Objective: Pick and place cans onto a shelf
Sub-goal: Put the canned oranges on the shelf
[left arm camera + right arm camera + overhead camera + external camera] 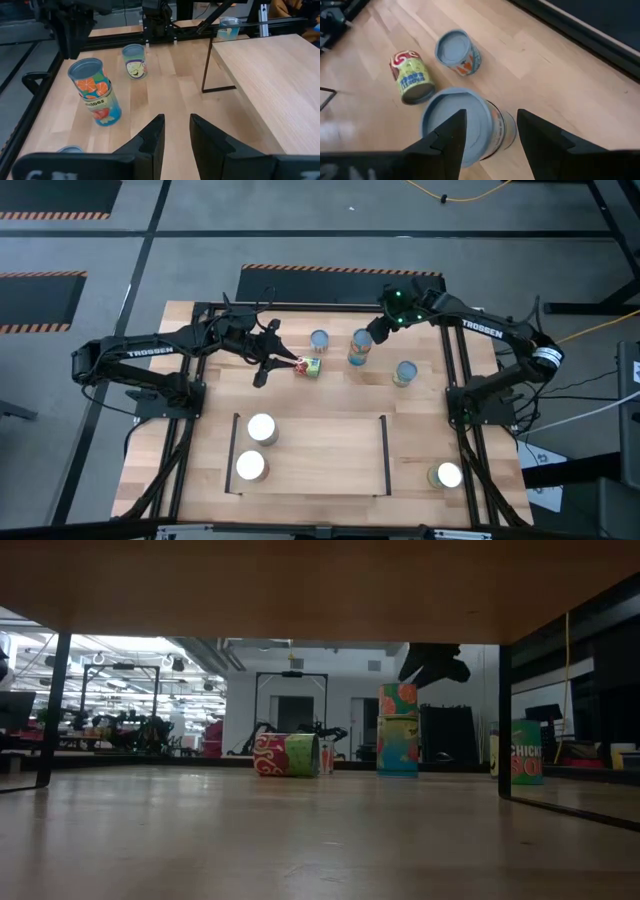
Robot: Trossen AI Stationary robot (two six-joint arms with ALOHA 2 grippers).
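Even overhead light up top, gloom down low

From above, the worktop (320, 445) glows evenly and the white can tops (261, 427) on the shelf (310, 452) nearly blow out, shadows short and soft. At table height the near boards sit dim and blurred under a dark overhang at 12 o'clock, with bright ceiling lights in the room at 9 o'clock. The left wrist picture is crisp on the wood, its fingers (150, 142) soft. The right wrist picture smears its fingers (445, 140) and carries a pale sheen at 8 o'clock.
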